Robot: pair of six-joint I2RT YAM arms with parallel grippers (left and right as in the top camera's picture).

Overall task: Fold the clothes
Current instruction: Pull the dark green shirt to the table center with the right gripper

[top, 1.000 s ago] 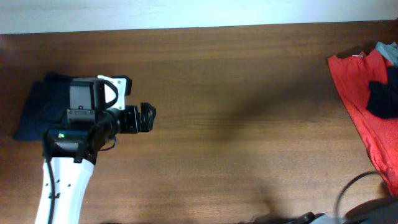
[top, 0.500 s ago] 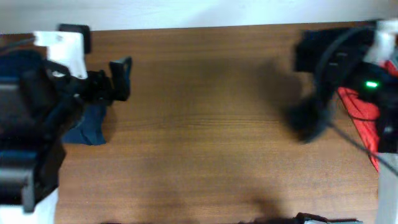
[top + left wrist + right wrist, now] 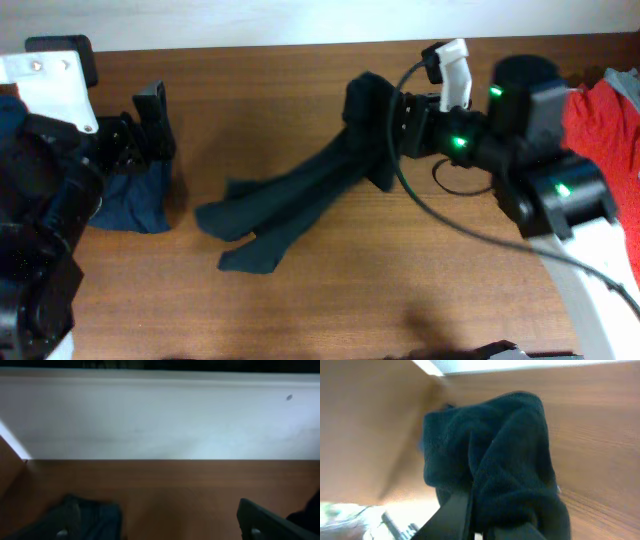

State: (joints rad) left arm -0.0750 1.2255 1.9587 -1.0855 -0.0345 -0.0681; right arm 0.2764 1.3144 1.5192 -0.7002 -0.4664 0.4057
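Black cloth is filling the view at your right gripper (image 3: 398, 132), whose jaws are clamping tight on a bunched fold of the black T-shirt (image 3: 290, 205); the fabric is sitting between the fingers and spilling over them. From that pinch the shirt is hanging down and trailing leftward, its loose end swinging above the wooden table (image 3: 300, 90). Farther left, your left gripper (image 3: 135, 125) is standing with jaws spread wide, holding nothing, just by a navy garment (image 3: 135, 200). Beyond your right arm, a red garment (image 3: 600, 130) is lying at the table's right edge.
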